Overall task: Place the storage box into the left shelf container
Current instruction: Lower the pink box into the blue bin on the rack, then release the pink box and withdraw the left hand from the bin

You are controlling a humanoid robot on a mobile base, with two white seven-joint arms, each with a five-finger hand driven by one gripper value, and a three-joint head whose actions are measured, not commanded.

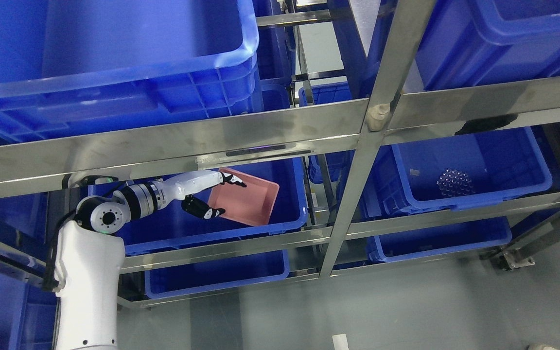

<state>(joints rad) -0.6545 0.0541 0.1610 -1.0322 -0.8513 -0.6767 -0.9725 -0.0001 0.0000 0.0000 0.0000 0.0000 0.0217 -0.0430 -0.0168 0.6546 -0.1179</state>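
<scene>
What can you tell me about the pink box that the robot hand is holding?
The pink box is a shallow, open, rectangular tray, plastic by its look, with a raised rim and nothing visible inside. It is tilted, its open side facing the camera. The left hand grips its left edge, dark fingers on the upper corner and others at the lower corner. It hangs over the blue bin on the left middle shelf, under the steel rail; whether it touches the bin is unclear.

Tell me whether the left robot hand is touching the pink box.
Touching. The head view shows the left robot hand gripping the pink box's near edge, fingers above and below it, over the blue bin.
</scene>
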